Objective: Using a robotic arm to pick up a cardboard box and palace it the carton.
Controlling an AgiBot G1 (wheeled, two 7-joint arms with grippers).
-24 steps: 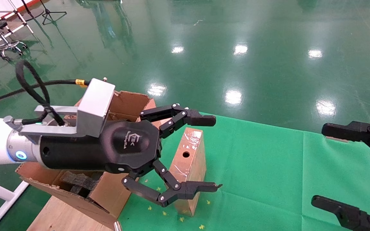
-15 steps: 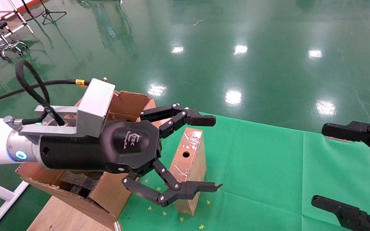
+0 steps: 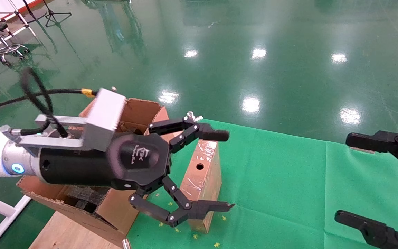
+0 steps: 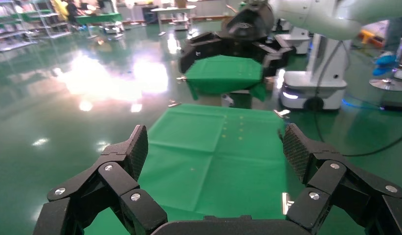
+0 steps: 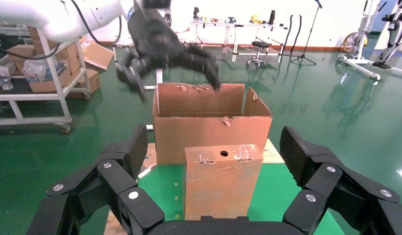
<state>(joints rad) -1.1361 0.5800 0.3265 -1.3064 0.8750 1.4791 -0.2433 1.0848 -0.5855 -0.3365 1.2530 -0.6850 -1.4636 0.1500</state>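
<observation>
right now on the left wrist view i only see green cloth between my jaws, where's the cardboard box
observer: Below your frame. The cardboard box stands upright on the green cloth.
operator: am i around it
observer: No. The right wrist view shows the left arm hovering above the carton, jaws open, higher than the box's top.
operator: where's the carton from the box
observer: Beside it, on the robot's left, open-topped, with black foam inside. The right jaws sit parked open on the right.
</observation>
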